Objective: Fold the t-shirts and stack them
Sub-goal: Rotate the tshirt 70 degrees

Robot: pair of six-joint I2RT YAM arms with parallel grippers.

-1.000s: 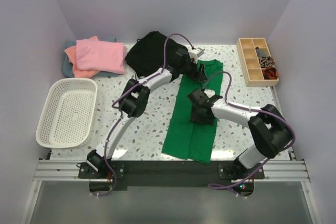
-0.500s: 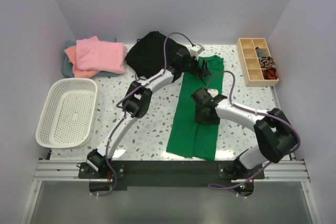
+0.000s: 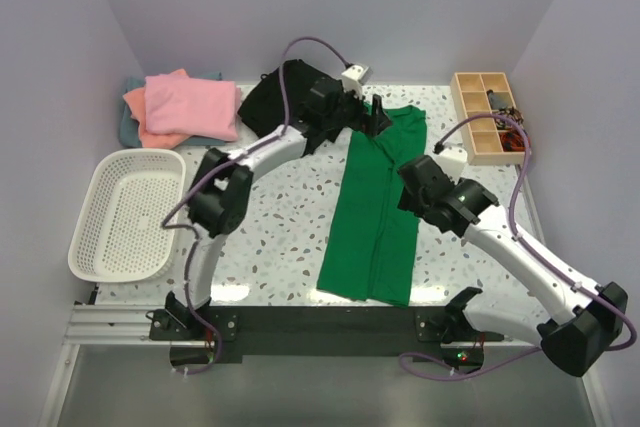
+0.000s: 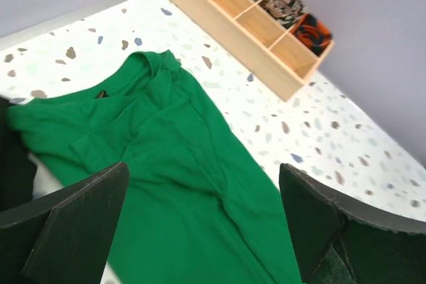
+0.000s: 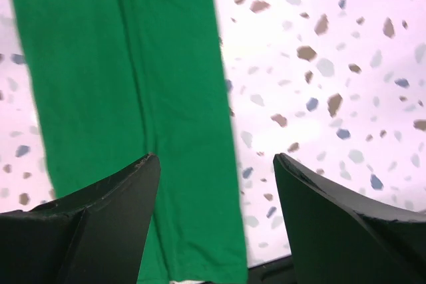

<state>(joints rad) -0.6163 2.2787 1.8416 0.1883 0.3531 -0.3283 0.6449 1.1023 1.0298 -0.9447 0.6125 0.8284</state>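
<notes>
Shows green t-shirt as a long narrow strip flat on speckled tabletop, collar end far. Left hand above collar end, spread wide, gripping nothing. Right hand over strip's right edge, also spread, nothing between fingers. Far-left corner: stack of folded t-shirts, pink on top. Near left: white mesh basket.

1. The t-shirt between the black left fingers is plain bright green.
2. The counter beside the black right fingers is white, speckled brown, grey and blue.
3. The basket is white mesh.
</notes>
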